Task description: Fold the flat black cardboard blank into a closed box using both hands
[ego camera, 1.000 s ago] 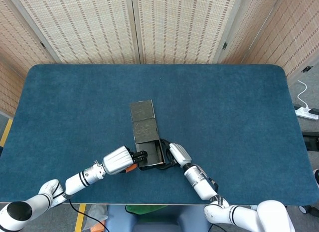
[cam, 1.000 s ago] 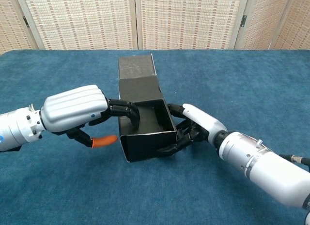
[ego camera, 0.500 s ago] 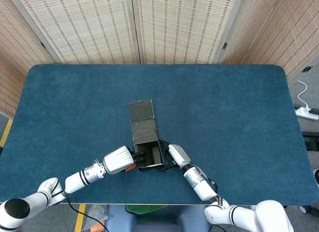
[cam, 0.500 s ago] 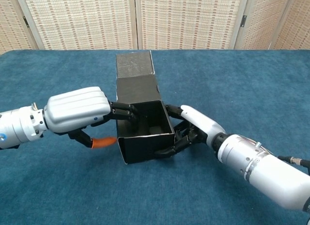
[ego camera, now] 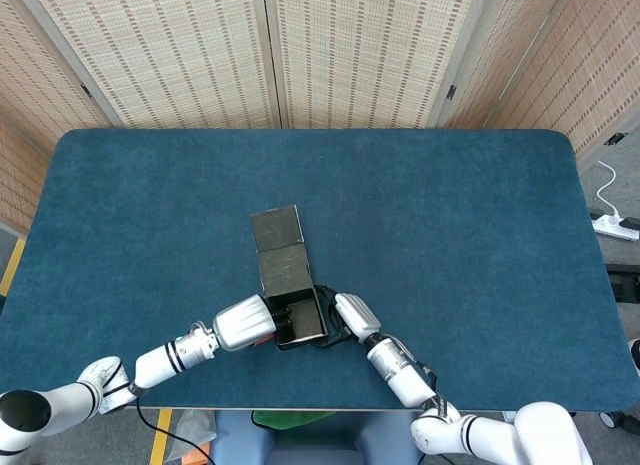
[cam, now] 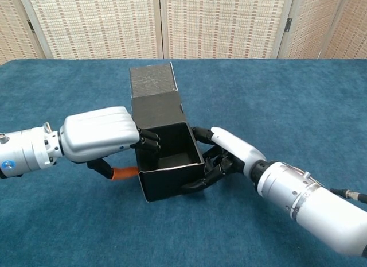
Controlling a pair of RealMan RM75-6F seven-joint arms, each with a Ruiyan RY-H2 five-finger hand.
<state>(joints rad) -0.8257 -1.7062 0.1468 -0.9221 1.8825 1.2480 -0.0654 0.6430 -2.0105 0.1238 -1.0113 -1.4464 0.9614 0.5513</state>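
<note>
The matte black cardboard box [cam: 163,146], half-formed with its top open and a ribbed flap lying flat behind, sits near the blue felt bench's [ego camera: 450,215] front edge. The left hand [cam: 100,135] grips its left wall; the right hand's [cam: 226,152] dark fingers [cam: 200,181] clasp its right wall.

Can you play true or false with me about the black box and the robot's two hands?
1. The box is closed on top. False: it is open and you can see inside.
2. The left hand is at the box's left wall, its fingers hooked over the rim. True.
3. The right hand is up in the air, far from the box. False: its fingers touch the box's right side.
4. A long flap sticks out from the far side of the box. True.
5. The table is covered in red. False: it is blue.
</note>
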